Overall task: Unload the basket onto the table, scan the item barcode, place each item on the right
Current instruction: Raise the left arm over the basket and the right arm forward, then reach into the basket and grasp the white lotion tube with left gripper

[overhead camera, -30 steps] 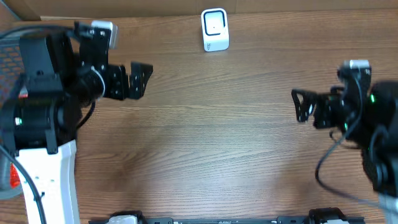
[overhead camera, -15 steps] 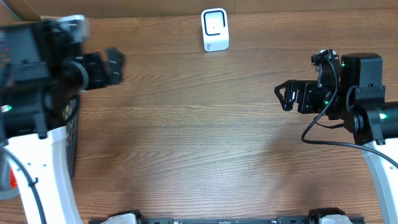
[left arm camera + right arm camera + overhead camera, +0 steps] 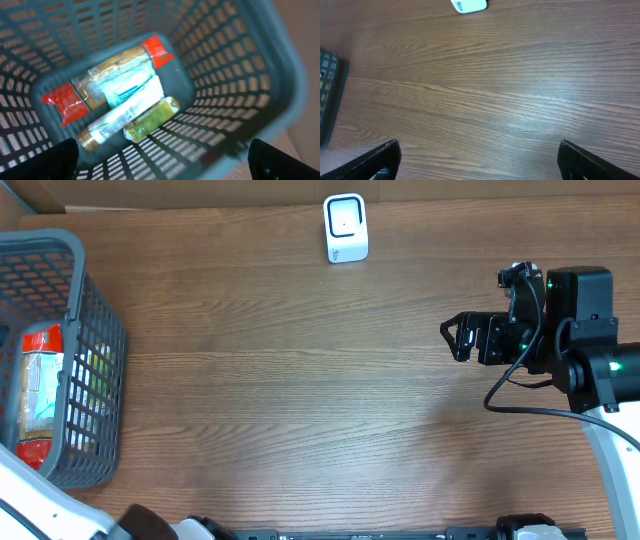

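Overhead shows grey basket (image 3: 95,370) at left edge of wooden table (image 3: 300,400), white scanner (image 3: 346,227) at far edge, well apart. Left wrist view looks down past left gripper (image 3: 165,167), spread wide above basket, holding nothing; red-ended packet (image 3: 107,75), white-labelled tube (image 3: 112,122) and green packet (image 3: 152,117) lying together on its bottom. Right gripper (image 3: 455,338) also wide, empty, over bare wood.

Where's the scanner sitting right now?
In the overhead view the white scanner stands at the table's far edge, near the middle, well apart from the basket on the left and the right gripper on the right.
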Action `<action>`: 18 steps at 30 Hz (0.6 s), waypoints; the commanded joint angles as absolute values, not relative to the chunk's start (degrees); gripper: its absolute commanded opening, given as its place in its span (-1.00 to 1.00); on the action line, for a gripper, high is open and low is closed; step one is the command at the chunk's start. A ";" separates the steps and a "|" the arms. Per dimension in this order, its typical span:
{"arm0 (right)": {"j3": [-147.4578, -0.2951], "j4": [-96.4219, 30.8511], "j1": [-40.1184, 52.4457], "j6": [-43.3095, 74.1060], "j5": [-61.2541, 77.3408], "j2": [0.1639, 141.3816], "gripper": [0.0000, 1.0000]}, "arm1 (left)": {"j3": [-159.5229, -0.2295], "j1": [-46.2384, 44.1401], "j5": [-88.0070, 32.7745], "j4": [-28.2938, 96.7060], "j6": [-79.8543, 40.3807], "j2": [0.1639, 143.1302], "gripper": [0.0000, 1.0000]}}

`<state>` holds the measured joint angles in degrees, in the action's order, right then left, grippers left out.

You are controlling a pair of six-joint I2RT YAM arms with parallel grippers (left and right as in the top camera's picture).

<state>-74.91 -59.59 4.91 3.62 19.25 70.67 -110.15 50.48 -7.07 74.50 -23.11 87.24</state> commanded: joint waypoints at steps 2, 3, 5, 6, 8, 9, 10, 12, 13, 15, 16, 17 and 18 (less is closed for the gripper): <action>-76.20 -59.31 5.15 2.87 19.38 70.54 1.00 | -104.92 51.46 -6.76 72.75 -25.85 91.37 0.93; -76.20 -59.33 5.15 2.87 19.38 70.54 1.00 | -103.42 51.46 -5.48 71.99 -25.80 92.01 0.93; -76.20 -59.33 5.15 2.87 19.38 70.54 1.00 | -100.33 51.46 -3.79 70.39 -25.78 92.95 0.89; -76.20 -59.31 5.15 2.87 19.38 70.65 1.00 | -98.19 51.46 -3.88 69.01 -25.76 93.23 0.89; -76.20 -59.31 5.15 2.87 19.38 70.81 1.00 | -94.15 51.46 -3.86 66.32 -25.28 93.36 0.89; -76.20 -59.33 5.15 2.87 19.38 70.89 1.00 | -92.16 51.46 -3.86 64.90 -24.73 93.36 0.89; -76.20 -59.35 5.15 2.90 19.38 71.16 1.00 | -87.94 51.46 -3.81 61.63 -23.62 93.36 0.89; -76.20 -59.40 5.15 2.90 19.40 71.48 1.00 | -83.79 51.46 -3.88 57.67 -22.55 93.38 0.89; -76.20 -59.48 5.15 2.90 19.40 71.75 1.00 | -81.62 51.46 -3.86 55.44 -21.71 93.38 0.90; -76.20 -59.46 5.15 2.92 19.38 72.07 1.00 | -77.78 51.46 -3.86 51.48 -18.85 93.38 0.90; -76.20 -59.46 5.15 2.92 19.40 72.16 1.00 | -76.14 51.46 -3.77 49.98 -17.39 93.38 0.90; -76.20 -59.48 5.15 2.90 19.38 72.27 1.00 | -74.54 51.46 -3.33 48.49 -16.16 93.45 0.86; -76.20 -59.48 5.15 2.92 19.40 72.31 1.00 | -72.97 51.46 -2.46 47.22 -15.53 93.45 0.84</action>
<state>-74.91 -59.61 4.91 3.33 19.27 72.12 -76.90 51.16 -4.21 49.43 -20.73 93.67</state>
